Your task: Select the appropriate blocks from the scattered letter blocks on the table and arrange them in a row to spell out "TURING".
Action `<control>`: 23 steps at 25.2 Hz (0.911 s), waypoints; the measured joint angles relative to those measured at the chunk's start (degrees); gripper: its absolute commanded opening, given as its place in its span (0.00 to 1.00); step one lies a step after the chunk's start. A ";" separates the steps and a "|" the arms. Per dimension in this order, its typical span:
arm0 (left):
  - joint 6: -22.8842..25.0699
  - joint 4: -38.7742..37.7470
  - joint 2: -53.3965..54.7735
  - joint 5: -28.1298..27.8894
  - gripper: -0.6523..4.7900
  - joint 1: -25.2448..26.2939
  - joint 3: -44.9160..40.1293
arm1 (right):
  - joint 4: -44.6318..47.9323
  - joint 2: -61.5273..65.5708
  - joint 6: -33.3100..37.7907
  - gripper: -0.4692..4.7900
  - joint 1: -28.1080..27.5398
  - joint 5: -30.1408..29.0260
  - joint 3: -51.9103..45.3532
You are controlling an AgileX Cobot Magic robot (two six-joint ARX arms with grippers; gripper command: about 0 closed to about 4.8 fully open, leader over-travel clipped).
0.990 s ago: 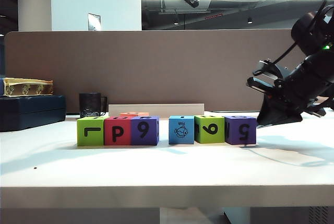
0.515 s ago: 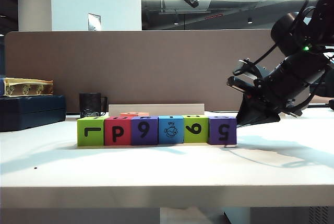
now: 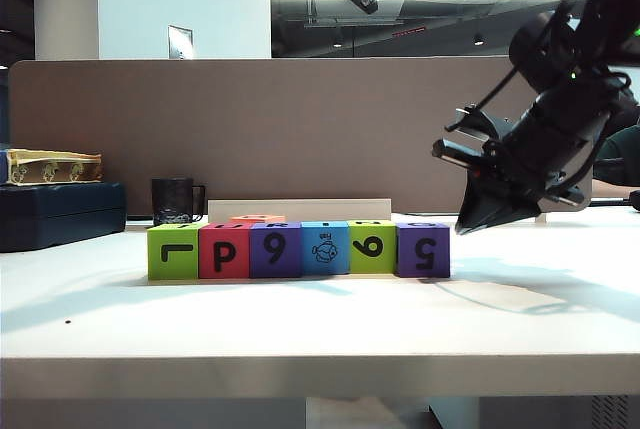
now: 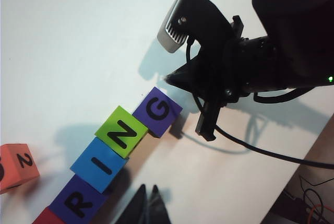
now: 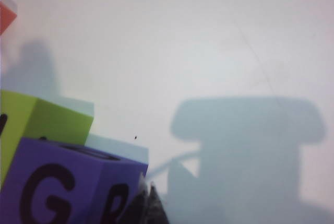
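Six letter blocks stand touching in one row on the white table (image 3: 320, 329): lime green (image 3: 172, 252), red (image 3: 224, 251), purple (image 3: 275, 250), light blue (image 3: 325, 248), lime green (image 3: 372, 247) and purple (image 3: 423, 250). From above, the last four tops read R (image 4: 78, 200), I (image 4: 102, 164), N (image 4: 121, 131), G (image 4: 157, 112). My right gripper (image 3: 468, 224) is shut and empty, tilted down just beyond the G block (image 5: 62, 187), its tips (image 5: 147, 188) close beside it. High over the row, my left gripper (image 4: 147, 190) is shut and empty.
A loose orange block (image 3: 257, 218) lies behind the row, one side showing a 2 (image 4: 18, 164). A black mug (image 3: 175, 199) and a dark box (image 3: 60, 214) stand at the back left, in front of the brown-grey partition (image 3: 300, 129). The right arm (image 4: 245, 62) hangs over the row's right end.
My right gripper swept left, pushing the light blue, green and purple blocks up against the other three and closing the gap. It then lifted slightly. The left arm stayed still.
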 measured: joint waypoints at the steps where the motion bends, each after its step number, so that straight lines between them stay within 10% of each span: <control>1: 0.00 0.00 -0.04 -0.02 0.11 0.02 0.00 | -1.90 -0.24 0.02 0.09 0.00 0.00 0.79; 11: 0.20 0.00 -0.13 -0.02 0.11 0.98 0.00 | -23.45 -1.09 -0.28 0.09 0.09 -6.19 9.05; 23: -0.44 0.00 -0.11 -5.46 0.11 3.61 -0.02 | -27.39 -1.11 -0.31 0.09 4.02 -7.82 9.03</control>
